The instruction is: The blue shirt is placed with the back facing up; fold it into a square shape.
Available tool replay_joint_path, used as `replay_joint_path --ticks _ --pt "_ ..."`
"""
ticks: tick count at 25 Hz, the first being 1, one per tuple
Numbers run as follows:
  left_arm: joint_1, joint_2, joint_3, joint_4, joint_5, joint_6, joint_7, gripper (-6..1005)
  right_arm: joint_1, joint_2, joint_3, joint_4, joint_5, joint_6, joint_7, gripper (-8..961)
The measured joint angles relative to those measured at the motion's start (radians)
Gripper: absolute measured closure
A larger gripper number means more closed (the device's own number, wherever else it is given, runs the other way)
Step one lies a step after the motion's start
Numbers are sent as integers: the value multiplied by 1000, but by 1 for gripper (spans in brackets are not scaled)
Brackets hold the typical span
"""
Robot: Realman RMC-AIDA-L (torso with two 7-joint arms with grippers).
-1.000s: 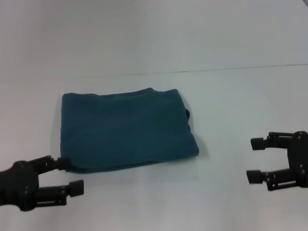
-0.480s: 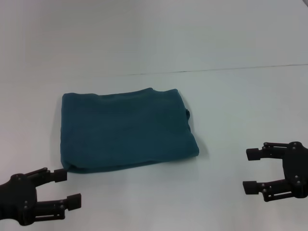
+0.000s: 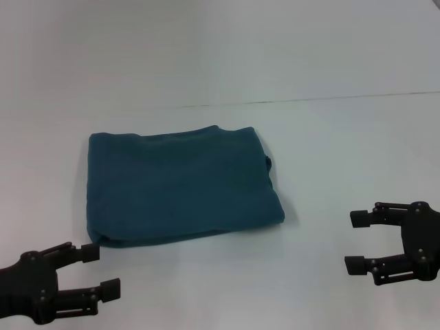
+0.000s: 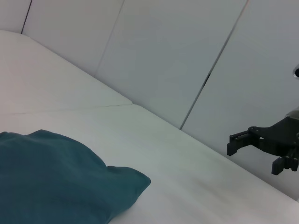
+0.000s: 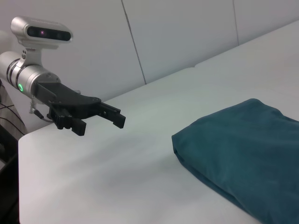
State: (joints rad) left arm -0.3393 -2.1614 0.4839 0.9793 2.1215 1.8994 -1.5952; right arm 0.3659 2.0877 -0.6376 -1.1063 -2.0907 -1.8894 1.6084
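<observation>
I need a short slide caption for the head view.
Folded blue shirt on the table, both open end effectors, left and right, apart from it.

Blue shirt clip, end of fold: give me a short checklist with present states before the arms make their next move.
1. Shirt folded to a compact, roughly rectangular shape: ok.
2. Shirt lying flat on the table, no sleeve sticking out: ok, though a small bump shows at its right edge.
3. Left gripper open and apart from the shirt: ok.
4. Right gripper open, holding nothing: ok.
5. Layers underneath neatly aligned: cannot tell.
</observation>
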Motion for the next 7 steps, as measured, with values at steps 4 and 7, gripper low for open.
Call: replay_joint_path --ticks 4,7 --pt "0 0 -2 -6 0 0 6 36 2 0 1 0 0 0 0 7" --pt "0 0 -3 -12 0 -5 13 36 4 0 1 0 1 0 -1 7"
